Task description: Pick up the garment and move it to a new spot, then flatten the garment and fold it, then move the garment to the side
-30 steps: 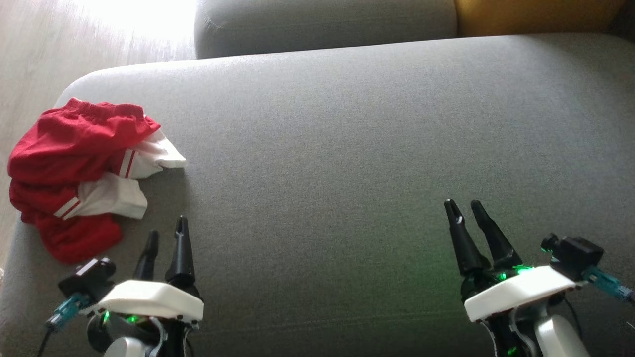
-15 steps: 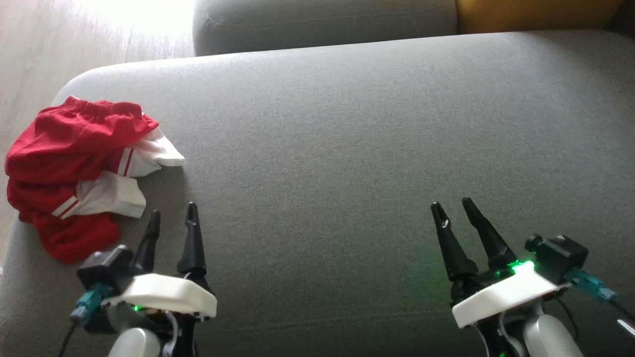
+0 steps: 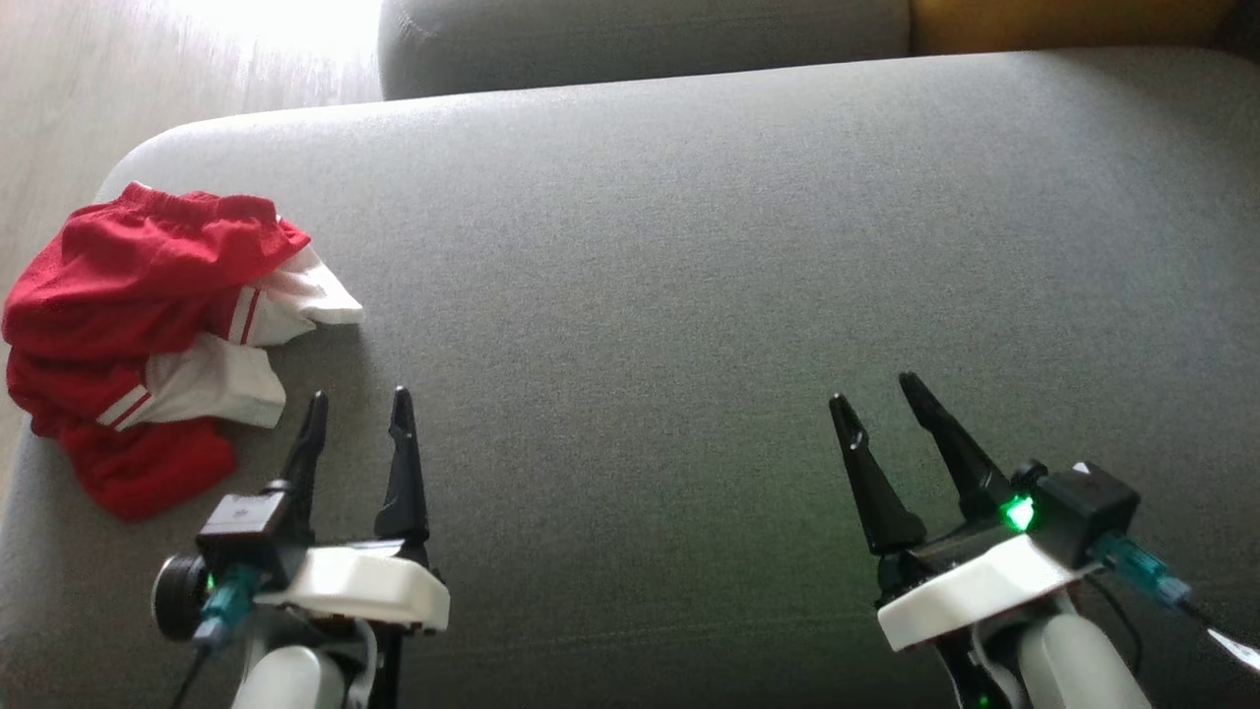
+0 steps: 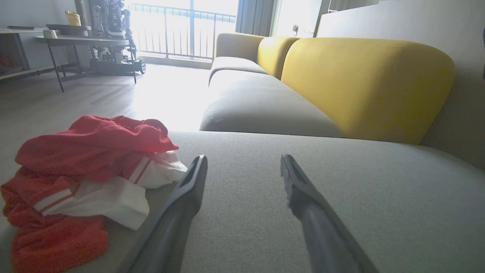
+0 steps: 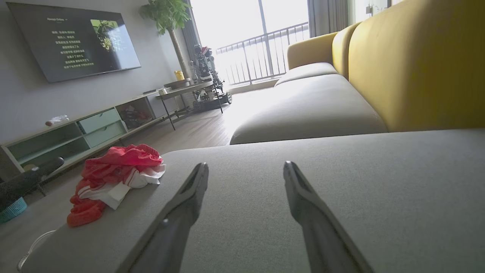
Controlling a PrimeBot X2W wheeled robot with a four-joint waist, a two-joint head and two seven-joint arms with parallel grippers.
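**Head view, with both wrist views.** The garment (image 3: 148,335), a crumpled red piece with white, red-striped trim, lies bunched at the left end of the grey seat (image 3: 689,246), close to the seat's left edge and the floor (image 3: 59,98) beyond. The left gripper (image 3: 358,397) is poised at the near left, just right of the garment and apart from it, its two fingers spread and empty. In the left wrist view the heap sits left of the fingers' line, not between them. The right gripper (image 3: 873,391) hangs over bare seat at the near right, well apart from the garment, likewise spread and holding nothing.

Step in hand, as judged: the approach for the first pick-up, with nothing yet lifted, flattened or folded. The next move calls for the left gripper to swing left and farther in, then come down so that a raised fold of cloth lies between its fingers before they close. The upper red fold looks the easiest bite, and the wide bare seat to the right offers the new spot
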